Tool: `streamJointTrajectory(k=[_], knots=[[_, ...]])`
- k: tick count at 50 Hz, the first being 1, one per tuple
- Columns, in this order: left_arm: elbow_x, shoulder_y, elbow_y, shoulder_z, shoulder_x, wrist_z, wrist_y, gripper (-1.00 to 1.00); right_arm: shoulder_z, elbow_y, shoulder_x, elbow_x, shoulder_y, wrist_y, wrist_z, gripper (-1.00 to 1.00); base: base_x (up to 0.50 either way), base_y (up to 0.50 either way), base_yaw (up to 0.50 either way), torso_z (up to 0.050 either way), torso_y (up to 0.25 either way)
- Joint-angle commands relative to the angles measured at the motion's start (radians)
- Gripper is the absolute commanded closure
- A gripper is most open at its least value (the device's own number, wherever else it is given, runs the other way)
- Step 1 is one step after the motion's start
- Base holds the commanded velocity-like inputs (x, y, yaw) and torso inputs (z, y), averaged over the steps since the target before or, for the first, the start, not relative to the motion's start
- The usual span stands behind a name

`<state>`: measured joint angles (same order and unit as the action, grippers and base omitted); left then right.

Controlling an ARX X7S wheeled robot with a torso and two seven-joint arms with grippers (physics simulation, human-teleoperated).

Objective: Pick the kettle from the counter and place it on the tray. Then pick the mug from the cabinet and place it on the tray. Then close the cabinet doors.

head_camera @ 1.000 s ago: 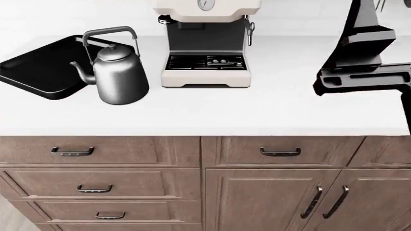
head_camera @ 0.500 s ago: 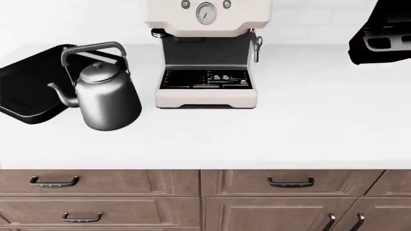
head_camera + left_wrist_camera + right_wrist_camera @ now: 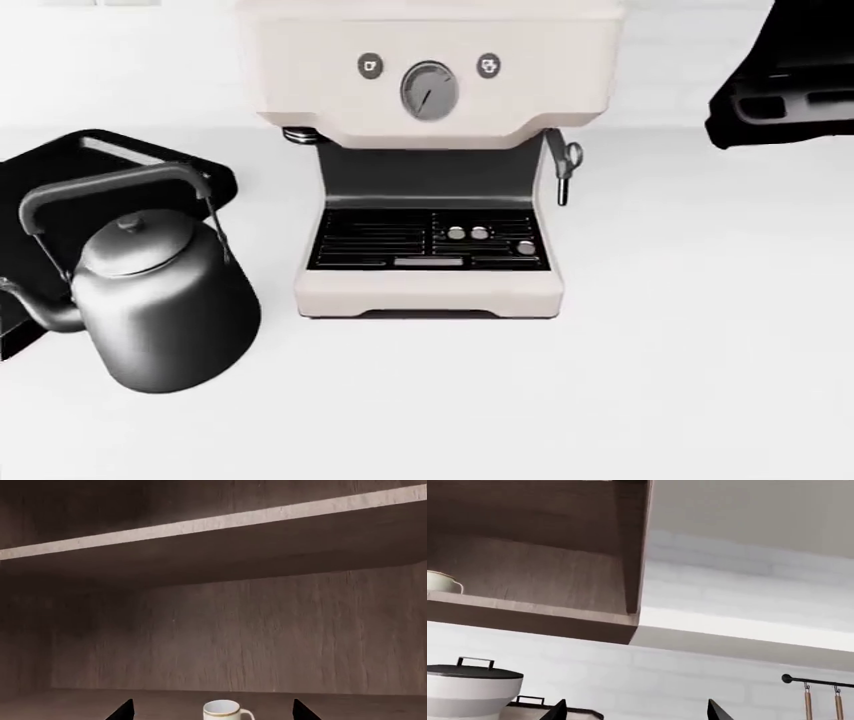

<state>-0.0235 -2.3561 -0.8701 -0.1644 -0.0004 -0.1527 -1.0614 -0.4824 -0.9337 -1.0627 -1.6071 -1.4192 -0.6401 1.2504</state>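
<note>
kettle (image 3: 154,310): 1 | tray (image 3: 127,160): 1 | mug (image 3: 223,711): 1 | espresso machine (image 3: 430,150): 1

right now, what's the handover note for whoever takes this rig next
Left gripper: open, empty, facing the mug on the cabinet shelf.
Right gripper: open, empty, raised toward the open cabinet, away from the job's things.
Kettle: on the counter, in front of the tray, not on it.
Done: nothing placed yet.
Left: kettle to tray, mug to tray, close the cabinet doors.
</note>
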Motion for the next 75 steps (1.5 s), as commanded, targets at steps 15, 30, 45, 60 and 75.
streamJointTrajectory(k=[15, 30, 45, 60, 75], knots=[[0.108, 0.000, 0.011, 0.047, 0.000, 0.045, -0.004, -1.00, -0.009, -0.002, 0.016, 0.017, 0.019, -0.003, 0.001, -1.00, 0.50, 0.00, 0.00, 0.000, 0.001], [0.166, 0.000, 0.003, 0.083, -0.001, 0.067, -0.001, -1.00, -0.015, 0.001, 0.032, 0.041, 0.031, -0.005, -0.003, -1.00, 0.50, 0.00, 0.00, 0.000, 0.002], [0.169, 0.000, -0.198, 0.125, -0.009, 0.004, -0.055, -1.00, -0.023, -0.003, 0.039, 0.108, 0.101, 0.012, -0.016, -1.00, 0.03, 0.00, 0.00, 0.000, 0.000], [0.162, 0.000, -0.419, 0.114, -0.037, -0.055, 0.046, -1.00, -0.034, -0.003, 0.054, 0.163, 0.152, 0.025, -0.032, -1.00, 0.00, 0.00, 0.00, 0.000, 0.000], [0.085, 0.034, -0.437, 0.081, -0.034, -0.005, 0.059, 1.00, -0.040, 0.005, 0.062, 0.203, 0.189, 0.038, -0.049, -1.00, 0.00, 0.00, 0.00, 0.000, 0.000]])
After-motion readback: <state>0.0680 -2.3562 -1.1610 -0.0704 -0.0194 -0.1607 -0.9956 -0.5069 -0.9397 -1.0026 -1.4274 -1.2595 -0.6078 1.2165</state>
